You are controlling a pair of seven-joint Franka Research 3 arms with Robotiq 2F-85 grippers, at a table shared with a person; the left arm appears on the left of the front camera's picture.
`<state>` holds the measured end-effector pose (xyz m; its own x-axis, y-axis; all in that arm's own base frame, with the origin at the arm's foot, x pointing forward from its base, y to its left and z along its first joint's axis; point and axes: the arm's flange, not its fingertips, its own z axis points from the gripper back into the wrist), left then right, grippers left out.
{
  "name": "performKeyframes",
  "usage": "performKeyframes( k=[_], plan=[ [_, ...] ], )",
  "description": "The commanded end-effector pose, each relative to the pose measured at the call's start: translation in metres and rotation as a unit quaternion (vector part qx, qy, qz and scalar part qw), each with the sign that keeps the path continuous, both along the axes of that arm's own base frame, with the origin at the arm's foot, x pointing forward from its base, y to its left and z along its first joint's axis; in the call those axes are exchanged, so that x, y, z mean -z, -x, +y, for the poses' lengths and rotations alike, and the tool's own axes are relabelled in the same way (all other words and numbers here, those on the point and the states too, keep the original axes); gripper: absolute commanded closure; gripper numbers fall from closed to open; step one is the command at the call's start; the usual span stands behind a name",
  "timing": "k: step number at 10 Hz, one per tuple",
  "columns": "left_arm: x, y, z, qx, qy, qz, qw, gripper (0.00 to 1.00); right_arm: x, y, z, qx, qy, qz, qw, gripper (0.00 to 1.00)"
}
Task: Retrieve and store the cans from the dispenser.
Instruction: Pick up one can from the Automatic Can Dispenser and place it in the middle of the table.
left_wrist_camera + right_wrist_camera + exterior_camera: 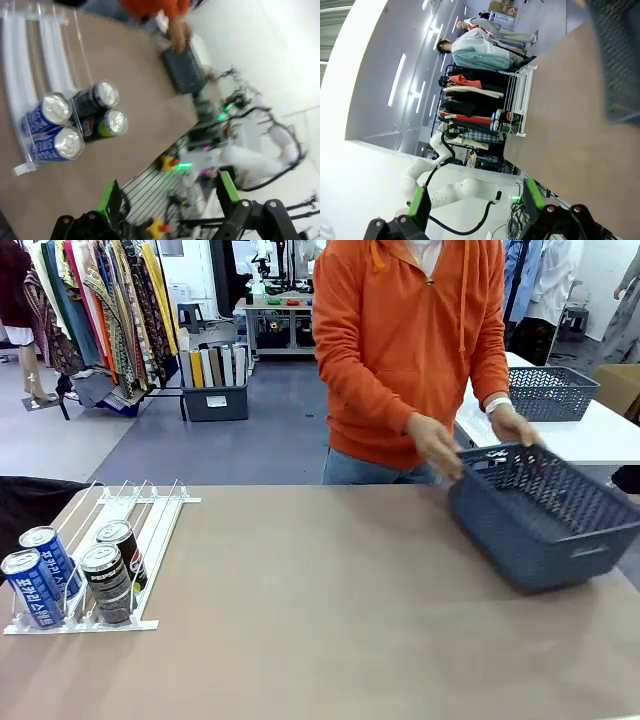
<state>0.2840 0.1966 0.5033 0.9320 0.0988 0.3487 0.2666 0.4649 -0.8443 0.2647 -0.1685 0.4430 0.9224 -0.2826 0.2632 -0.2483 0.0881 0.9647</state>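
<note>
Four cans (108, 585), two blue and two black, rest against the stops at the low end of the dispenser (150, 502), about 8 o'clock on the worktop (330, 620). They look stiff, smooth and likely slippery, so they are best gripped across the mid-body. The left hand (169, 195) and right hand (476, 200) both gape wide, holding nothing. At 3 o'clock a person (400, 340) holds a grey basket (545, 530).

Front looks across table (330, 620); 2 wrists high, sharing cans (108, 585).
</note>
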Motion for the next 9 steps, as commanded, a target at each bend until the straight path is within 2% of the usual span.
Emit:
performKeyframes(
  k=[1, 2, 4, 6, 7, 8, 9],
  plan=[
    [-0.023, -0.016, -0.051, 0.068, -0.218, 0.068, 0.971, 0.0, -0.005, -0.001, -0.001, 0.001, -0.005, -0.003, 1.0, 0.0],
    [-0.021, -0.024, -0.071, 0.095, -0.298, 0.098, 0.945, 0.0, -0.005, -0.001, -0.001, 0.001, -0.005, -0.003, 1.0, 0.0],
    [-0.013, -0.039, -0.11, -0.022, -0.447, 0.114, 0.887, 0.0, -0.005, -0.001, -0.001, 0.001, -0.005, -0.003, 1.0, 0.0],
    [-0.001, -0.044, -0.133, -0.076, -0.502, 0.12, 0.853, 0.0, -0.005, -0.001, -0.001, 0.001, -0.005, -0.003, 1.0, 0.0],
    [-0.005, -0.048, -0.136, -0.053, -0.464, 0.085, 0.88, 0.0, -0.005, -0.001, -0.001, 0.001, -0.005, -0.003, 1.0, 0.0],
    [-0.017, -0.052, -0.129, -0.046, -0.458, 0.076, 0.885, 0.0, -0.005, -0.001, -0.001, 0.001, -0.005, -0.003, 1.0, 0.0],
    [-0.017, -0.052, -0.129, -0.046, -0.458, 0.076, 0.885, 0.0, -0.005, -0.001, -0.001, 0.001, -0.005, -0.003, 1.0, 0.0]
  ],
)
